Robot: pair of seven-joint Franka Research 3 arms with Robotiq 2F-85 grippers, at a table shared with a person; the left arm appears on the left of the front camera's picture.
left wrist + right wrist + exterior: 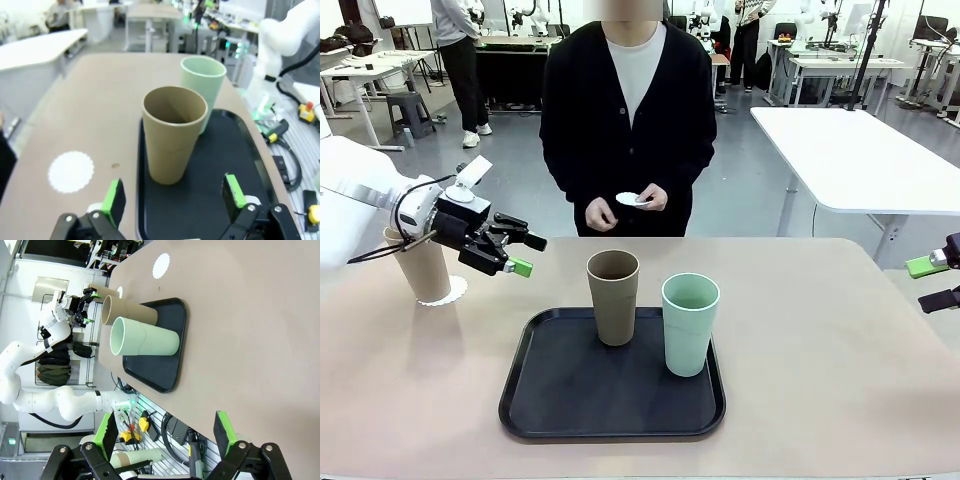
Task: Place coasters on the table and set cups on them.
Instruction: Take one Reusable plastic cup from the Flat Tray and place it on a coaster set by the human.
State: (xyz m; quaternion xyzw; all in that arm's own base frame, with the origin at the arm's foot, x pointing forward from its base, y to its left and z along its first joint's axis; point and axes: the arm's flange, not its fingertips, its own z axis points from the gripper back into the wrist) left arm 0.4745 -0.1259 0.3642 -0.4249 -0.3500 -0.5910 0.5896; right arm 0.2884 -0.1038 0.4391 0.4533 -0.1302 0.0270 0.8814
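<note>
1. End effectors: the left gripper (527,254) hangs to the left of the black rounded-square tray (570,395). Its jaws are spread wide and empty, aimed at the tan-brown tapered matte cup (613,295) standing on that tray. The right gripper (932,283), likewise spread and empty, sits well to the right of the tray.
2. Task items:
   - A pale mint-green tapered cup (690,322) stands on the tray, just right of the brown one.
   - A second tan-brown cup (425,275) stands off the tray to its left, on a white lacy paper coaster (455,291).
   - A bare white coaster (71,171) lies on the table beyond the tray's far side.
   - A third coaster (630,199) is in the person's hand (655,197), behind the tray.
3. Risk: the two cups on the tray stand close together, so a finger passing between them could knock the mint cup over.
4. Risk: the cups are tall, smooth and tapered, so a grip near the rim could slip or tilt.
5. Risk: the paper coaster looks light, and a cup base dragged across it could shift or crumple it.
6. Risk: the person's hands work behind the tray, and an arm travelling there could meet them.
7. Surface: the beige-tan table (820,380) is smooth, matte and level. The tray has a raised rim, so a cup must lift clear of it.
8. Room: an open laboratory with white tables (860,150) well behind the tray.
</note>
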